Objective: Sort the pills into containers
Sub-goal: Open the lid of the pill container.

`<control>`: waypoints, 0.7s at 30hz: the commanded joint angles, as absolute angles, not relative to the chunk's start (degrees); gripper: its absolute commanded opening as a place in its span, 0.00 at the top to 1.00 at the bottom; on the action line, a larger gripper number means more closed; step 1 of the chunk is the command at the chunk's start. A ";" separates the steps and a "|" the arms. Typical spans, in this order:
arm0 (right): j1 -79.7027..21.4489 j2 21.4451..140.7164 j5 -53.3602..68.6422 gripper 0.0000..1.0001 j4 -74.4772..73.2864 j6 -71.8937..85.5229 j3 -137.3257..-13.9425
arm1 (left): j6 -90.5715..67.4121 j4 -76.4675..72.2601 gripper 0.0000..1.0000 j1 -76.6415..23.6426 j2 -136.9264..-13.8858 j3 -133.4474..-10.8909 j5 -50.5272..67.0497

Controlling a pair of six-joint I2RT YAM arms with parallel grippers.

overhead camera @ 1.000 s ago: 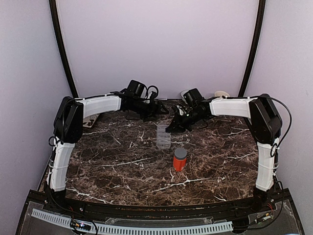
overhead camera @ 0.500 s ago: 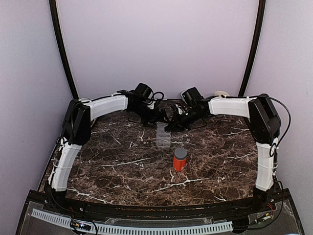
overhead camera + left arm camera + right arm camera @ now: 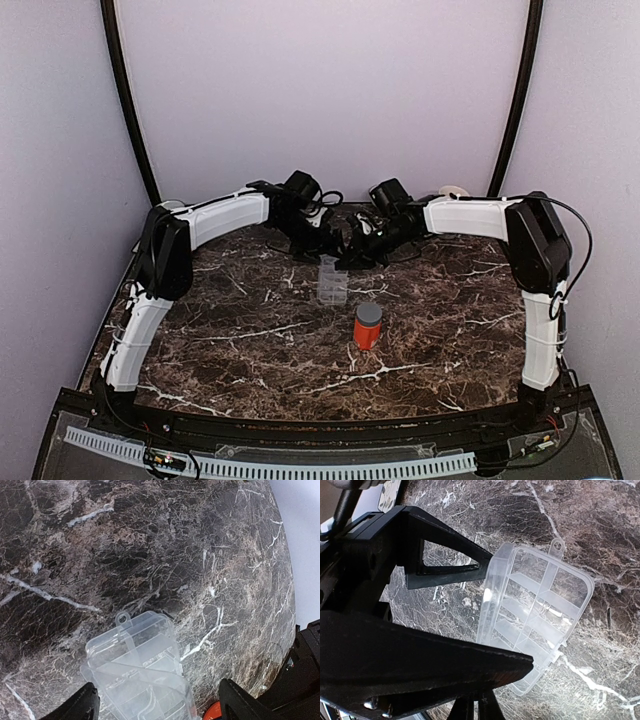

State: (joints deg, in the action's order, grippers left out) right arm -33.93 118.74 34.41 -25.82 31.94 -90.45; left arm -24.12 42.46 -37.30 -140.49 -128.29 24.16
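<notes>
The clear organiser box (image 3: 333,280) is held up over the marble table behind the table's middle, and its compartments look empty. No pills show in any view. My left gripper (image 3: 333,238) hovers just behind the box, open wide, and the box (image 3: 140,670) lies between its fingertips (image 3: 75,707). My right gripper (image 3: 352,250) is right beside it, above the box's far end, and its thin fingers (image 3: 474,711) are pinched shut on the box's edge. In the right wrist view the box (image 3: 540,615) lies beyond the left gripper's big black fingers (image 3: 420,655), and its lid looks shut.
An orange bottle with a grey cap (image 3: 368,326) stands upright just in front of the box, and its edge shows in the left wrist view (image 3: 212,712). A pale bowl (image 3: 455,190) sits at the back right behind the right arm. The walls are close behind.
My left arm has lowered its gripper beside the right gripper behind the box. The right gripper has shifted slightly left. The box has shifted slightly left with it, and the bottle has not moved.
</notes>
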 commanded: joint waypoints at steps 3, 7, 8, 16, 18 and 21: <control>-34.52 120.06 34.03 1.00 -25.48 31.04 -92.55 | -21.71 48.46 0.17 -37.75 -140.62 -130.35 20.91; -34.53 120.06 34.07 1.00 -25.43 31.01 -92.37 | -21.52 48.94 0.19 -37.74 -140.59 -130.56 20.35; -34.51 120.06 34.02 1.00 -25.43 31.02 -92.32 | -21.53 48.95 0.20 -37.74 -140.62 -130.53 20.20; -34.37 119.97 34.11 1.00 -25.16 31.03 -91.48 | -21.14 49.22 0.25 -37.72 -140.53 -130.61 19.11; -34.45 119.91 34.25 1.00 -25.05 31.11 -91.26 | -21.01 49.22 0.26 -37.77 -140.44 -130.68 18.94; -34.28 119.75 34.30 0.99 -24.72 31.19 -90.91 | -20.93 49.26 0.28 -37.79 -140.45 -130.52 18.81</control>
